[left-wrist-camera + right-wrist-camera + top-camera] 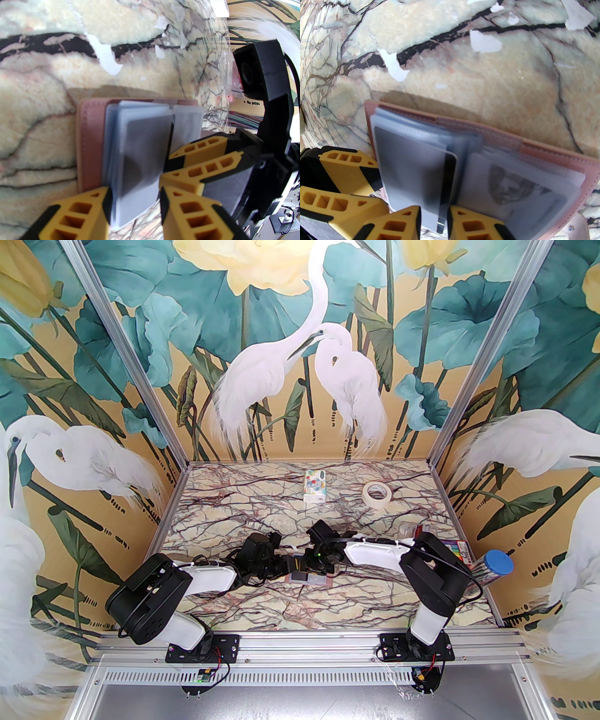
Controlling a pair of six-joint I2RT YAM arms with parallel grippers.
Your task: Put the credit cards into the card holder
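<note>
1. Top external: card holder point(321, 581) lying open on the desk point(225, 516), near the middle and toward the near edge.
2. Right wrist: right gripper point(434, 218) pinched almost closed on the near end of a credit card point(450, 178) with a dark stripe. Far part of the card tucked into a clear sleeve point(410, 164) on the holder's left side.
3. Left wrist: left gripper point(134, 194) spread apart, with that clear sleeve lying between its fingers point(77, 211). Cannot tell whether it grips anything.
</note>
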